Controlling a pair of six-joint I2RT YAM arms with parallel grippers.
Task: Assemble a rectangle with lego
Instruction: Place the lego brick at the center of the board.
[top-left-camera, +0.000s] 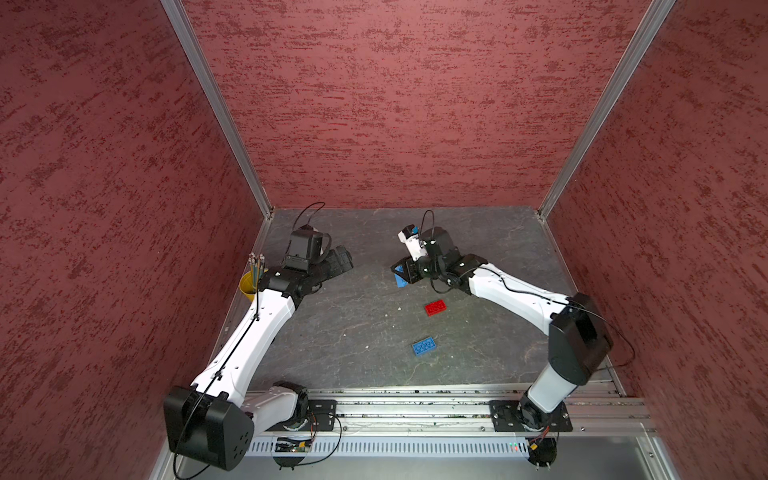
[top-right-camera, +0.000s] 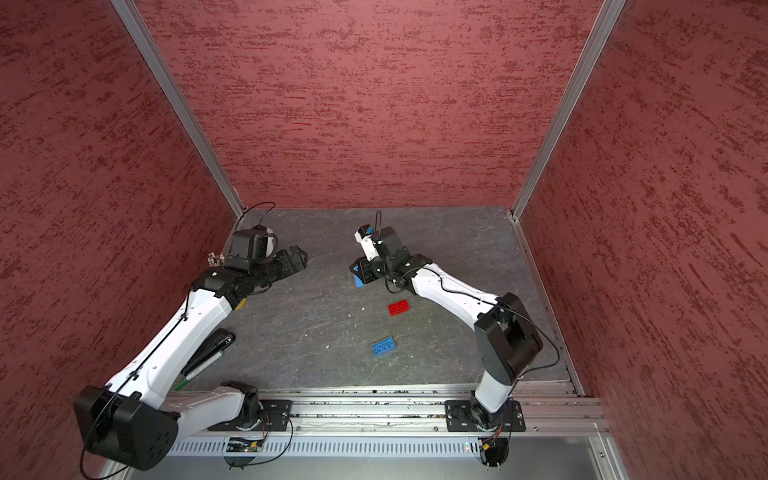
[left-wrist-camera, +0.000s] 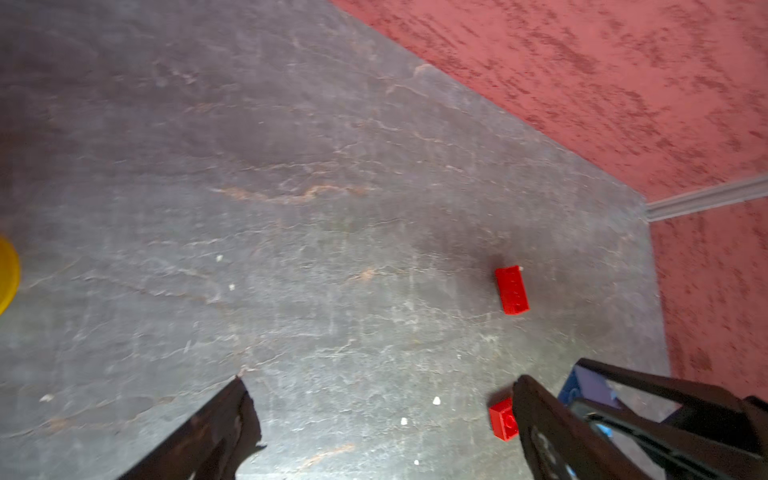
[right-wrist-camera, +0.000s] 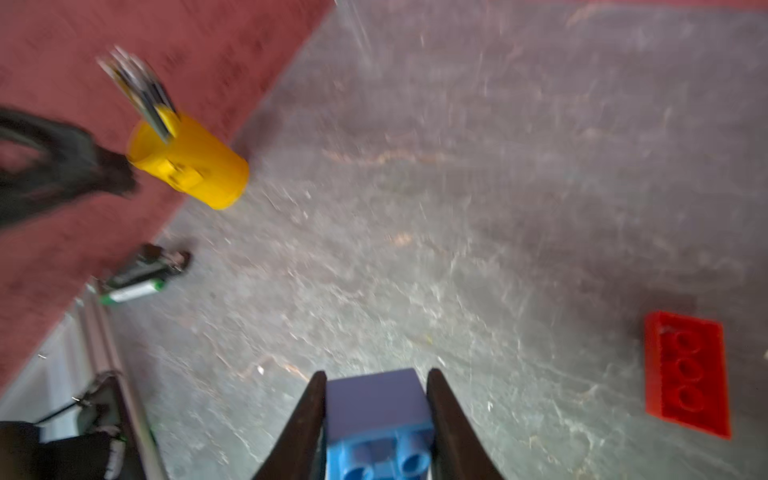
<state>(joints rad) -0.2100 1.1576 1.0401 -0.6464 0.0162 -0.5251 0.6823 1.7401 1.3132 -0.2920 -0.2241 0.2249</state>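
Towards the back of the dark grey stone-patterned tabletop (top-left-camera: 353, 332), a small blue studded plastic brick (right-wrist-camera: 376, 399) is clamped between the black fingers of the right gripper (top-left-camera: 400, 274); whether the surface is touched cannot be told. Nothing is gripped by the left gripper (left-wrist-camera: 379, 379), whose fingers are spread wide over bare table. An exposed red studded plastic brick (left-wrist-camera: 512, 289) is fully shown lying flat in the left wrist view, and apart from it a half-hidden red brick (left-wrist-camera: 503, 417) is partly covered by a left finger. A second blue brick (top-left-camera: 423, 346) is laid alone nearer the front edge, joined to nothing.
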